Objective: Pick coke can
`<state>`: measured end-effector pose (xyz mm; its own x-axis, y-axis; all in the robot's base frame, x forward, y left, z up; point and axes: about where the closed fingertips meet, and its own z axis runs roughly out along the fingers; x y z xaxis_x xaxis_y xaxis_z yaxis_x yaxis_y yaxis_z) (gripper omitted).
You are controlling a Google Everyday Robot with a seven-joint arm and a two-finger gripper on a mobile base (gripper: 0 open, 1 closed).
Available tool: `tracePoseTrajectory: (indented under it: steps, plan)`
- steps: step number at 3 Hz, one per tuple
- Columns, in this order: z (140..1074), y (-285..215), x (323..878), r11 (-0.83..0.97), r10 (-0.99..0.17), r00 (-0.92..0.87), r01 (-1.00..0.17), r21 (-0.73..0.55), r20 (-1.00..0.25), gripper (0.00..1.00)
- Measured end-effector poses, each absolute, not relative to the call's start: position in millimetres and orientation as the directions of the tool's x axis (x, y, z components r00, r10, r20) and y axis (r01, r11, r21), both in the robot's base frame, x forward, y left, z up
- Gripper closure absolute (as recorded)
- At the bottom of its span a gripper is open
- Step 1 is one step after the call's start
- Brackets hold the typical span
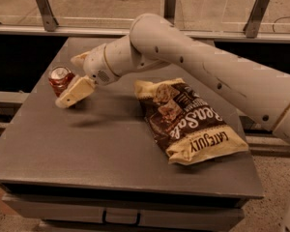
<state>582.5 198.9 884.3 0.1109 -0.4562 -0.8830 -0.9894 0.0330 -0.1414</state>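
The coke can [58,78], red with a silver top, stands upright near the left edge of the grey table [111,144]. My gripper [69,80] is at the can, reaching in from the right. Its fingers are open and straddle the can: the near finger [75,92] lies in front of it and the far finger [80,59] behind it. I cannot tell whether either finger touches the can. The can's right side is partly hidden by the gripper.
A large brown and cream chip bag [191,120] lies flat on the right half of the table. My arm [193,62] spans over the table's back right. A railing with metal posts [43,6] runs behind the table.
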Motion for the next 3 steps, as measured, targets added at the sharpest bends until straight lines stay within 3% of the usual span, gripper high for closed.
tracePoseTrajectory:
  steps: [3]
  plan:
    - [890,208,588,0.084,-0.359,0.039,-0.994,-0.073,-0.932,0.88]
